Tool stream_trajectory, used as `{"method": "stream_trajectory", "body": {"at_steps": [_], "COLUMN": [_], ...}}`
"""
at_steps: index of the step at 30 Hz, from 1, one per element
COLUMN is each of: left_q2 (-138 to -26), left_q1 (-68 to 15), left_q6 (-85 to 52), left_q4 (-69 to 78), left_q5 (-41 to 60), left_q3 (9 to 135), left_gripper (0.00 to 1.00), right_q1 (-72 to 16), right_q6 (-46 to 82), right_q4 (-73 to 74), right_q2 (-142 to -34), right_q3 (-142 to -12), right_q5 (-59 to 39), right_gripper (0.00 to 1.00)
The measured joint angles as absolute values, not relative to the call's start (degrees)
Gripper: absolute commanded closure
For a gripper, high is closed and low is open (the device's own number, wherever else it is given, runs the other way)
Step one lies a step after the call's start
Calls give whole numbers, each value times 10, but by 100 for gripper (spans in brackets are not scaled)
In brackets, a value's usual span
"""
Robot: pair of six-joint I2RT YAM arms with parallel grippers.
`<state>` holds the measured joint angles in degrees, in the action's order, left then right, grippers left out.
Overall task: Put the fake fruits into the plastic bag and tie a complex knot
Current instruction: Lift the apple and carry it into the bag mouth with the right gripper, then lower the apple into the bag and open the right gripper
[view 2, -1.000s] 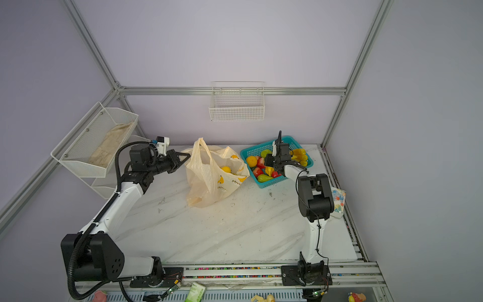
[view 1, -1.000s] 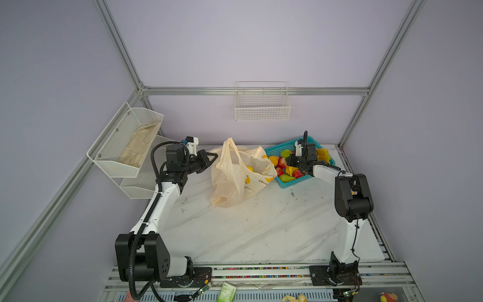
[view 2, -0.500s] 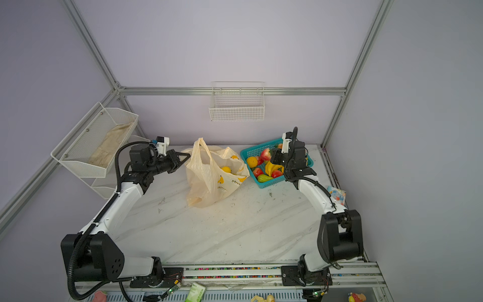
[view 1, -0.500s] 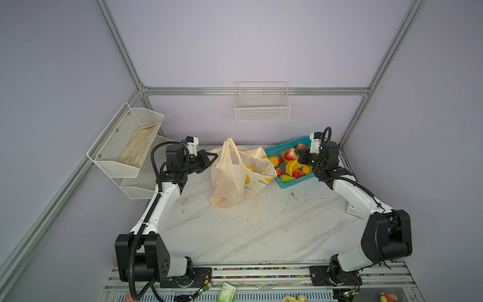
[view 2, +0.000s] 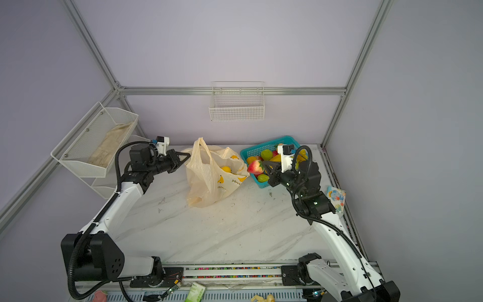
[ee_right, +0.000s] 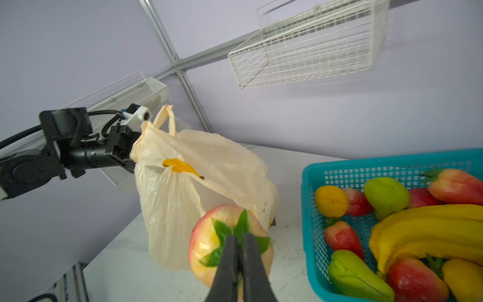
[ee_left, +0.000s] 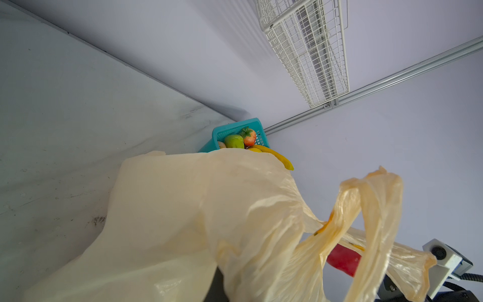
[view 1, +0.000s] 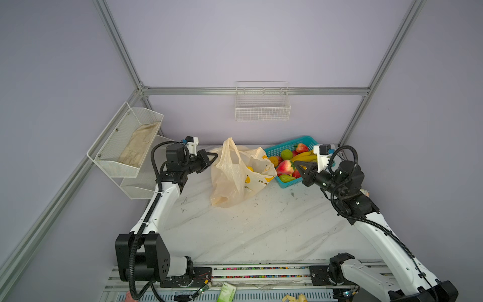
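Cream film stands in the middle of both top views: the plastic bag (view 1: 235, 180) (view 2: 209, 183) sits on the marble table (view 1: 261, 235) (view 2: 235, 230), mouth up, one handle loop (view 1: 229, 141) (view 2: 200, 142) upright. My left gripper (view 1: 215, 155) (view 2: 187, 155) is at the bag's left edge, fingers closed on the film there. My right gripper (view 1: 295, 162) (view 2: 263, 163) hangs at the bag's right, pinched tight on the strawberry (view 1: 285, 167) (view 2: 255, 167), which is off the table just beside the bag's mouth. The teal basket (view 1: 287, 144) (view 2: 261, 147) of fake fruits (view 1: 303, 156) (view 2: 266, 154) lies just right of the bag; something round and yellow shows inside the bag.

From my left wrist, the bag (ee_left: 183, 209) drapes across and hides my fingers, so I cannot tell the grip from here; the handle loop (ee_left: 381, 209) stands free. Beyond the bag peeks the teal basket (ee_left: 235, 125) with a green pear (ee_left: 234, 141); the strawberry (ee_left: 342, 258) shows red behind the loop.

From my right wrist, my right gripper (ee_right: 240, 236) has its tips pressed together on the green leaves of the strawberry (ee_right: 209, 243). Beyond it stands the bag (ee_right: 209, 167), with my left gripper (ee_right: 130, 154) clamped at its far rim. The teal basket (ee_right: 366, 162) beside the bag holds bananas (ee_right: 431, 222), pears (ee_right: 385, 194) and red fruits.
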<state>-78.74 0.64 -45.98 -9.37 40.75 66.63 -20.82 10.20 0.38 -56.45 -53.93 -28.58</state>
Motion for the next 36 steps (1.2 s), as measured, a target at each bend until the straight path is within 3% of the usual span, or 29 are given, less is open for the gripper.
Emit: {"method": "stream_trajectory", "body": {"at_steps": [8, 25, 34, 36], "left_q2": [-787, -787, -787, -787], "left_q1": [5, -1, -2, -2], "left_q6": [-465, -469, -469, -469], "left_q4": [-85, -78, -78, -78], "left_q5": [410, 415, 415, 416], "left_q3": [666, 660, 660, 660], "left_gripper": [100, 100, 100, 100], "right_q1": [-315, -375, -384, -386], "right_q6": [98, 160, 127, 117], "right_q4": [70, 230, 184, 168], "right_q2": [-661, -869, -959, -969], "right_q3": [-548, -629, -663, -671], "right_q5": [-273, -21, -94, -122], "right_gripper": [100, 100, 100, 95]}}
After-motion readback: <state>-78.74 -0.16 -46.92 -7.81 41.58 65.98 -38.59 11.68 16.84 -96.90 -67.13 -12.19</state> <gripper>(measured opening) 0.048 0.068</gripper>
